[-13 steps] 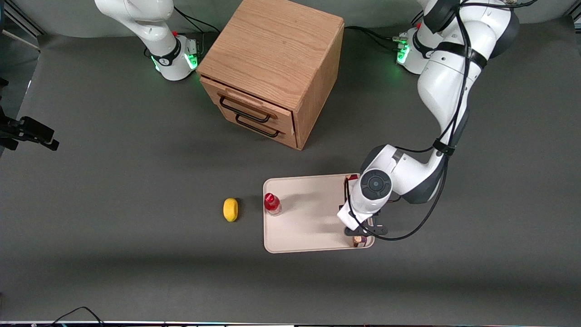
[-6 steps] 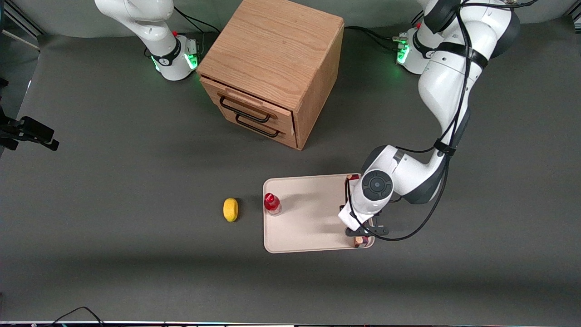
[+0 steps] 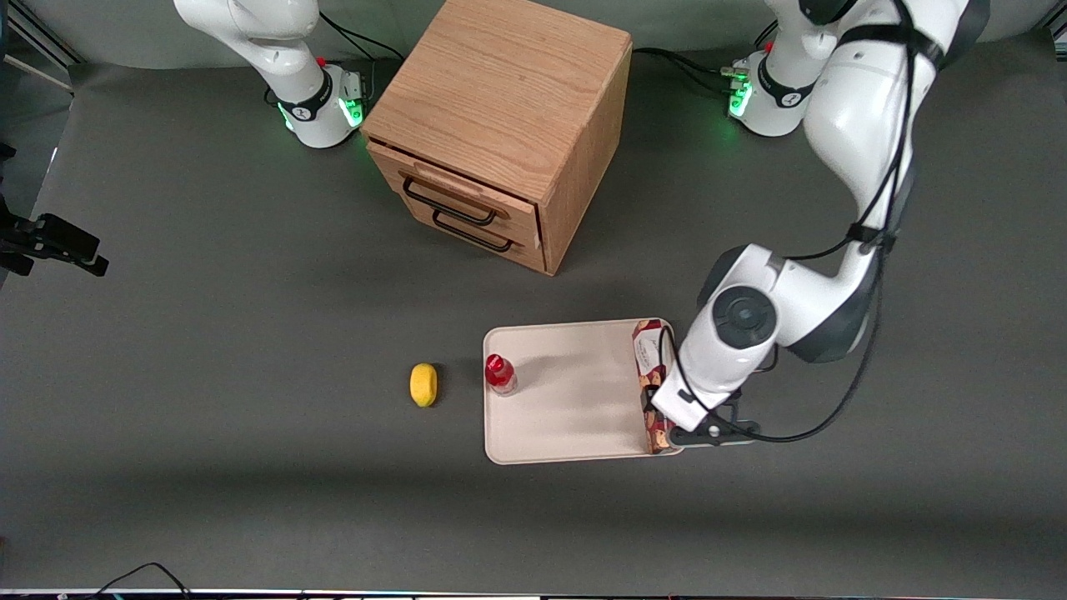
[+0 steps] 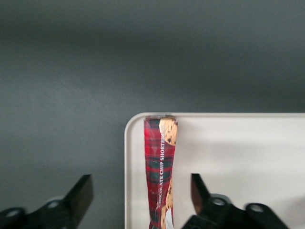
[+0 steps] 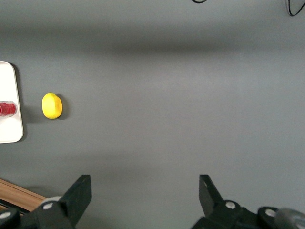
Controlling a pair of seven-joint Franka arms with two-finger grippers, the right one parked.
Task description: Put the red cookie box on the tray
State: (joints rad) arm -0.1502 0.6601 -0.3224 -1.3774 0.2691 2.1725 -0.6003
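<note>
One task item: the long, narrow dark-red cookie box [image 3: 652, 387], printed with brown chocolate-chip cookies, lies on its narrow side on the flat cream-white rectangular tray [image 3: 567, 400], along the tray's edge toward the working arm's end of the counter.
Box ends: the white-label end points away from the front camera; the nearer end reaches the tray's rounded corner, touching the low rim.
Wrist view of box: the red cookie box [image 4: 161, 171] runs just inside the tray [image 4: 238, 152] rim, one end at the corner.
Gripper: the black two-finger gripper [image 3: 715, 433] hangs above the tray's near corner, partly over the bare counter beside the tray.
Jaws: spread wide, holding nothing; in the wrist view the gripper [image 4: 140, 195] straddles the box with a clear gap at each finger [image 4: 80, 196].
Small red-capped bottle [image 3: 500, 373]: upright on the tray, at the edge toward the parked arm's end, well apart from the box.
Yellow rounded lemon-like object [image 3: 423, 384]: on the dark grey counter [image 3: 208, 375], near the bottle, off the tray.
Wooden two-drawer cabinet [image 3: 500, 125]: farther from the front camera than the tray, drawers closed.
</note>
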